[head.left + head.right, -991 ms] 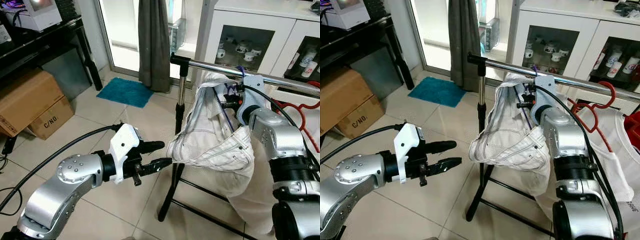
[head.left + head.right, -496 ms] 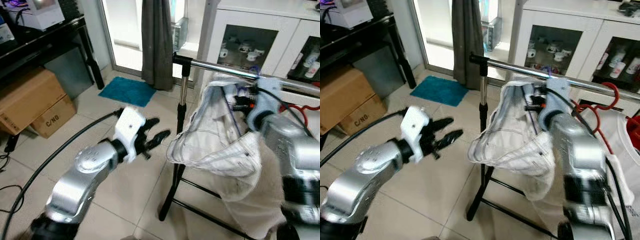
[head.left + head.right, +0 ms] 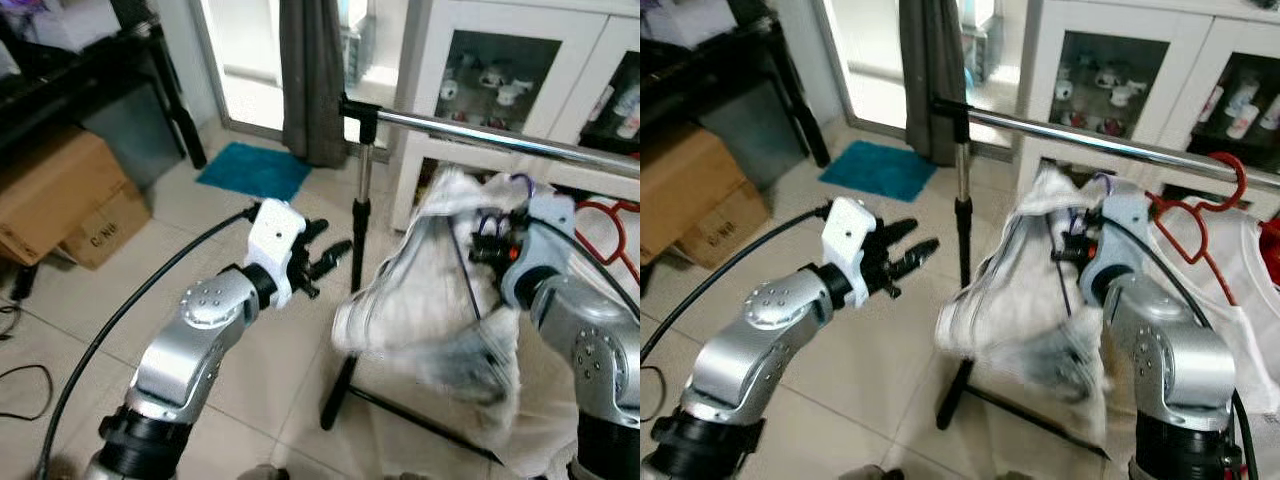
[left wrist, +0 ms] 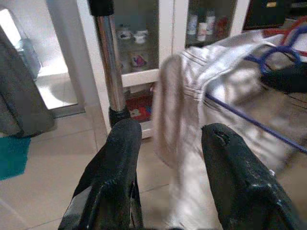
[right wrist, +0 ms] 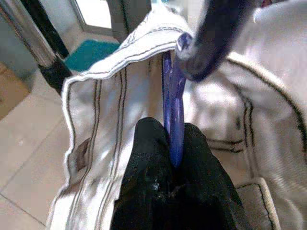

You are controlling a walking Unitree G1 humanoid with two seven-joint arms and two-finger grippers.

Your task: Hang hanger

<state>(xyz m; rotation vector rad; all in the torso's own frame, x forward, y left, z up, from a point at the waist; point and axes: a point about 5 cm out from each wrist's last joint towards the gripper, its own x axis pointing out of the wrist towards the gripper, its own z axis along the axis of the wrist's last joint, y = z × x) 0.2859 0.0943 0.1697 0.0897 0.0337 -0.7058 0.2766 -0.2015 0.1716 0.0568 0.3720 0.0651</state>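
Observation:
A blue hanger (image 5: 173, 110) carries a white garment (image 3: 420, 300) with dark stitched seams. My right gripper (image 5: 171, 132) is shut on the hanger's neck, just under its hook (image 3: 512, 182). The hook hangs a little below the chrome rail (image 3: 480, 133) and does not touch it. My left gripper (image 3: 328, 243) is open with nothing between its fingers, held up beside the rack's upright post (image 3: 360, 200) and left of the garment's edge. In the left wrist view the left gripper (image 4: 170, 134) faces the post and the garment.
A red hanger (image 3: 610, 215) with a white shirt hangs on the rail to the right. Behind stands a white cabinet (image 3: 490, 75) with cups. Cardboard boxes (image 3: 50, 190), a teal mat (image 3: 255, 170) and a grey curtain (image 3: 310, 80) lie left. The rack's black foot (image 3: 400, 410) crosses the floor.
My right gripper has come down with the hanger and garment, so the hook is now below the rail. My left arm has swung toward the rack's post.

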